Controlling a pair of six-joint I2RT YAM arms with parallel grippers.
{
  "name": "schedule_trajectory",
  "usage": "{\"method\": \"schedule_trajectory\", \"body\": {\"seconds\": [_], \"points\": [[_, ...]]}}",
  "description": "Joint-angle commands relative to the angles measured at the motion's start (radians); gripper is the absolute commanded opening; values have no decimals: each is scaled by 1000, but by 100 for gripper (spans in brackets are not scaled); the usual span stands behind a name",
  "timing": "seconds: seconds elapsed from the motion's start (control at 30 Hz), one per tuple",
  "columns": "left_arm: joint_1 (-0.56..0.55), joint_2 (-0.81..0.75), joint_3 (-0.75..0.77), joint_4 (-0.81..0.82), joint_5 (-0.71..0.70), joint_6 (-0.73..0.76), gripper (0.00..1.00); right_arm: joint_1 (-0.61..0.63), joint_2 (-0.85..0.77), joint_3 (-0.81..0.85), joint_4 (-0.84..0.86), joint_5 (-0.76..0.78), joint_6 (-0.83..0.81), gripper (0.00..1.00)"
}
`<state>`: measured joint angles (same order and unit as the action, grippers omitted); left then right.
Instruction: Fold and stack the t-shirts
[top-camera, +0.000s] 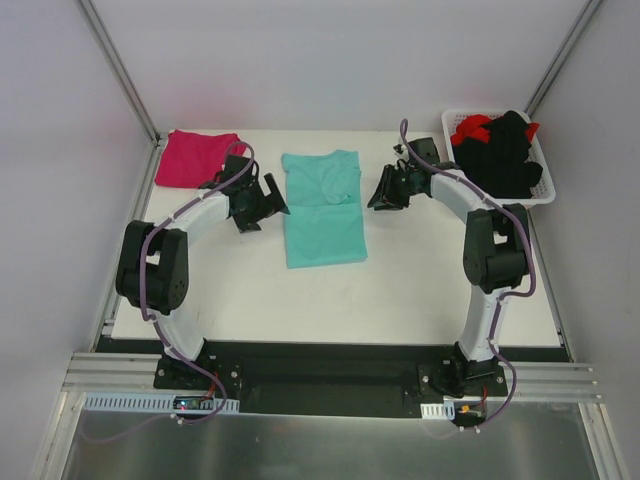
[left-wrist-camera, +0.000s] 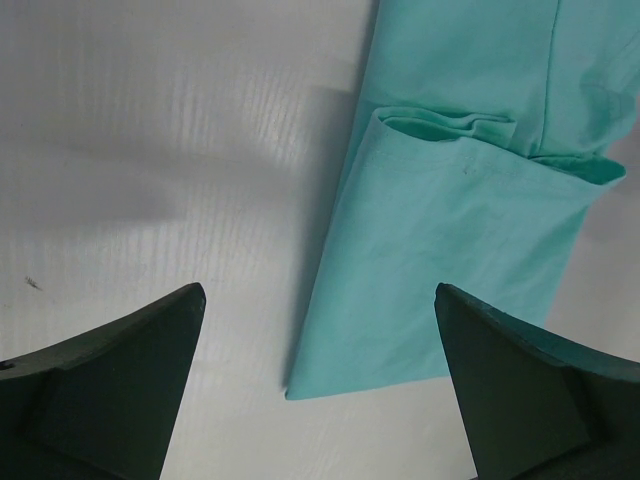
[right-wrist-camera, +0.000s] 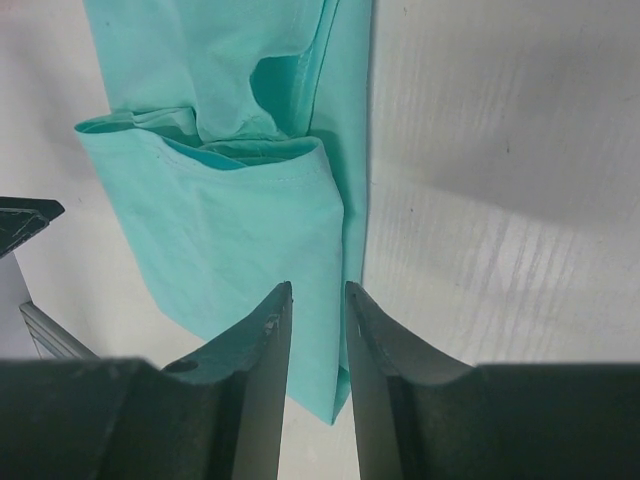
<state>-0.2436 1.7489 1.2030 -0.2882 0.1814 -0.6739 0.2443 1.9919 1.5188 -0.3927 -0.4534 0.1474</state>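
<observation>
We find the middle t-shirt (top-camera: 322, 210) lying flat on the table (top-camera: 400, 300), in its far half, with both sleeves folded in on top of its body. The corner t-shirt (top-camera: 195, 158) lies folded at the far left corner, well apart from the first. A basket (top-camera: 447, 125) sits at the far right corner with a heap of garments (top-camera: 505, 160) in it. The left gripper (top-camera: 268, 204) hangs just left of the middle t-shirt, between the two shirts. The right gripper (top-camera: 380, 198) hangs just right of it, between it and the basket.

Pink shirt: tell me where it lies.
In the top view the pink shirt lies at the table's far left corner, left of the teal shirt, beside the left tool.
</observation>
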Motion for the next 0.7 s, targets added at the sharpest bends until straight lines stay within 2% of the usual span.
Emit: {"method": "schedule_trajectory", "body": {"seconds": [0.0,0.2,0.43,0.67], "points": [[-3,3,10,38,33,-32,99,-7,-42,-17,-5,-39,-11,31],[-17,-35,-91,70,50,-81,99,-7,-132,-137,-6,-24,14,31],[-75,-61,-221,133,56,-134,99,-2,-263,-350,51,-31,50,31],[-94,-83,-264,144,50,-144,99,35,-335,-457,46,-21,63,31]]}}
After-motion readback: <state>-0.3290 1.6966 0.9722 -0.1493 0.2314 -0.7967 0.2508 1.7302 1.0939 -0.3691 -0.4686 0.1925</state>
